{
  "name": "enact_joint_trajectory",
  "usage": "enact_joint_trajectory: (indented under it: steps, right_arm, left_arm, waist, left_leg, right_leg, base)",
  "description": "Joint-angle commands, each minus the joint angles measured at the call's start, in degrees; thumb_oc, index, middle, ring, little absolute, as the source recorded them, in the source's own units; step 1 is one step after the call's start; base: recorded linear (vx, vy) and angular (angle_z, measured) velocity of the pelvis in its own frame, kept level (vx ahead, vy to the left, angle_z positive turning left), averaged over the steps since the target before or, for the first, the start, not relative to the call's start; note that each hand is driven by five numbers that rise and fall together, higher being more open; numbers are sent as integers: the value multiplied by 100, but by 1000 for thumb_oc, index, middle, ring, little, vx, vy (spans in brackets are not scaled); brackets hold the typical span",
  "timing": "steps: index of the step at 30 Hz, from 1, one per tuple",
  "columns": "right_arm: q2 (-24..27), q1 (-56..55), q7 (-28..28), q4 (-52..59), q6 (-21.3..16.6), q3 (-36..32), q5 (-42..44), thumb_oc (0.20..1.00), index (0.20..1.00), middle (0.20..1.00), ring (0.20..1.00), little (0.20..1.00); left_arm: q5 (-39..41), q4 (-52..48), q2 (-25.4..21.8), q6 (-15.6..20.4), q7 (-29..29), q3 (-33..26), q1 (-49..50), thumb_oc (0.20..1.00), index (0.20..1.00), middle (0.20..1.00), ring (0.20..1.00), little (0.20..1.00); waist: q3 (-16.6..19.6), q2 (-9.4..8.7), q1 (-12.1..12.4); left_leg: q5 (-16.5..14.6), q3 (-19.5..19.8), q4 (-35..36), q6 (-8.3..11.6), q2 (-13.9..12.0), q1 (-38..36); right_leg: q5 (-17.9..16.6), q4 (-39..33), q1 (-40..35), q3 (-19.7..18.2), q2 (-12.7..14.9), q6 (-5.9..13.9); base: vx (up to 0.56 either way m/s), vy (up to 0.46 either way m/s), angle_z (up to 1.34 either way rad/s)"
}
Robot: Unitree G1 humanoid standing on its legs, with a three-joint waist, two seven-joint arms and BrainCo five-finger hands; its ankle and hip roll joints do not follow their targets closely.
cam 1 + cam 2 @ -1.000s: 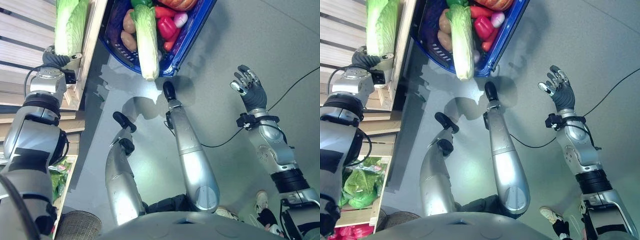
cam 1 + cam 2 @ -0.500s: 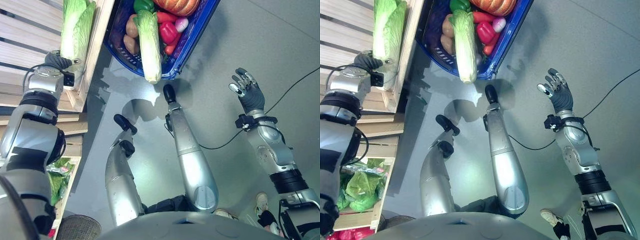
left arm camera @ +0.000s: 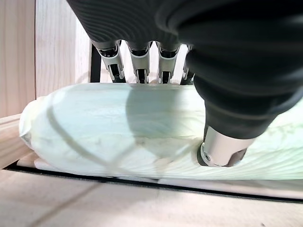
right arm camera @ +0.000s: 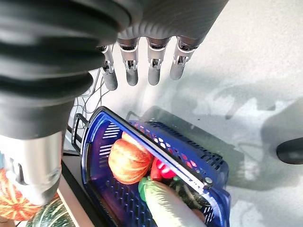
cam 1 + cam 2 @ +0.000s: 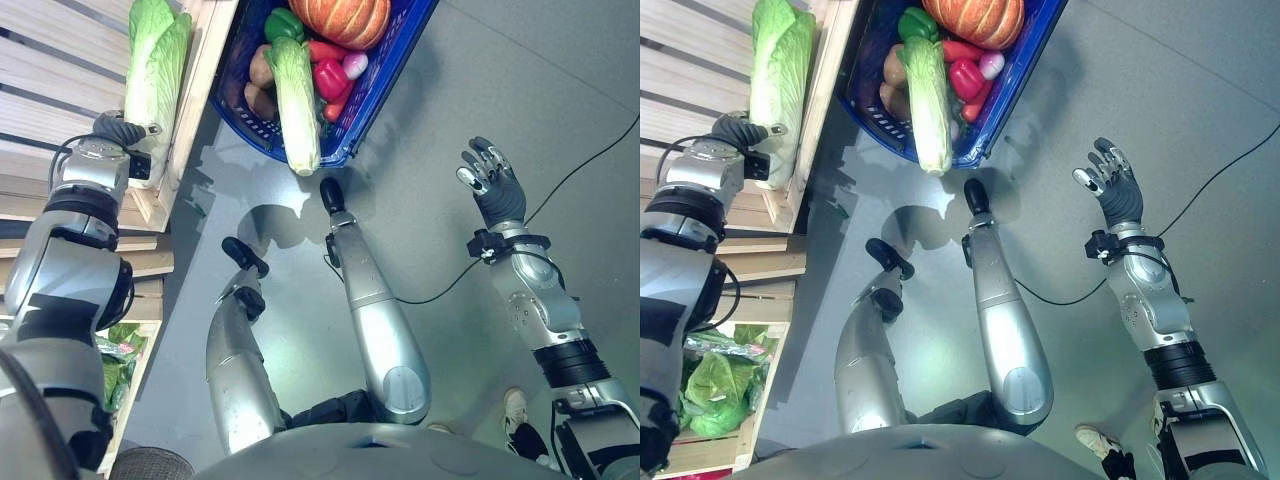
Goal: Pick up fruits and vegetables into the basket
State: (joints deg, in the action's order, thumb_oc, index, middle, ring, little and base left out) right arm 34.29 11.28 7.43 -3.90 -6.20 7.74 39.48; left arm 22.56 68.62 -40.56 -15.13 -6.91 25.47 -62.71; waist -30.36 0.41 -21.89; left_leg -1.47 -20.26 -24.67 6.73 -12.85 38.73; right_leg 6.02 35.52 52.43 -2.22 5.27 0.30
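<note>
- The left hand (image 5: 118, 130) reaches into a wooden crate (image 5: 195, 95) and sits on a cabbage (image 5: 152, 62); its fingers (image 3: 137, 64) go over the far side and the thumb presses the near side.
- The right hand (image 5: 492, 180) is up over the floor (image 5: 560, 90), fingers spread, holding nothing.
- The blue basket (image 5: 385, 75) holds another cabbage (image 5: 294, 98), a pumpkin (image 5: 340, 15) and peppers (image 5: 330, 78).
</note>
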Motion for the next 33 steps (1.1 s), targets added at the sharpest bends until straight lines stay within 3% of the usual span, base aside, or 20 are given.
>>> enact_joint_trajectory:
  steps: [1,8,17,19,27,33]
  right_arm:
    - [-127,-316,-208,466,-375,-140,44,1000,1000,1000,1000,1000]
    - [-79,-487,-605,935,-515,-330,-486,1000,1000,1000,1000,1000]
    - [67,-483,-1146,1294,-573,-407,-562,1000,1000,1000,1000,1000]
    - [102,-378,-1187,1397,-403,-381,-481,1000,1000,1000,1000,1000]
    - [-68,181,-838,1528,-32,-18,-384,1000,1000,1000,1000,1000]
    - [-479,636,-368,1533,269,465,-271,1000,1000,1000,1000,1000]
  left_arm:
    - [608,-430,987,312,211,-370,685,200,200,200,200,200]
    - [862,-1056,894,751,85,-809,1304,200,200,200,200,200]
    - [591,-1621,688,1339,-55,-1257,2178,200,200,200,200,200]
    - [619,-1782,641,1449,-58,-1327,2338,200,200,200,200,200]
    - [115,-2918,612,2361,-464,-1259,3125,200,200,200,200,200]
    - [-361,-4315,632,2691,-588,-1245,3666,200,200,200,200,200]
  waist:
    - [57,-237,-48]
    - [57,-158,87]
    - [57,-147,366]
    - [57,-135,448]
    - [294,-14,888]
    - [614,-2,1335]
  left_leg:
    - [-635,-97,-602,-125,17,21]
    - [-647,-76,-426,-135,88,-663]
    - [-630,-2,-178,-144,143,-1562]
    - [-641,35,-155,-157,171,-1741]
    - [-685,188,-45,-246,366,-2275]
    - [-545,274,285,-364,512,-2735]
  right_leg:
    - [303,66,-161,84,-216,95]
    - [367,-69,-806,218,-20,143]
    - [321,-512,-1888,440,245,230]
    - [322,-578,-2122,472,288,243]
    - [290,-906,-2943,682,533,296]
    - [32,-1397,-3648,934,690,344]
  base:
    - [3,79,-4]
    - [7,80,2]
    - [8,56,11]
    - [28,51,9]
    - [38,36,9]
    - [31,-40,13]
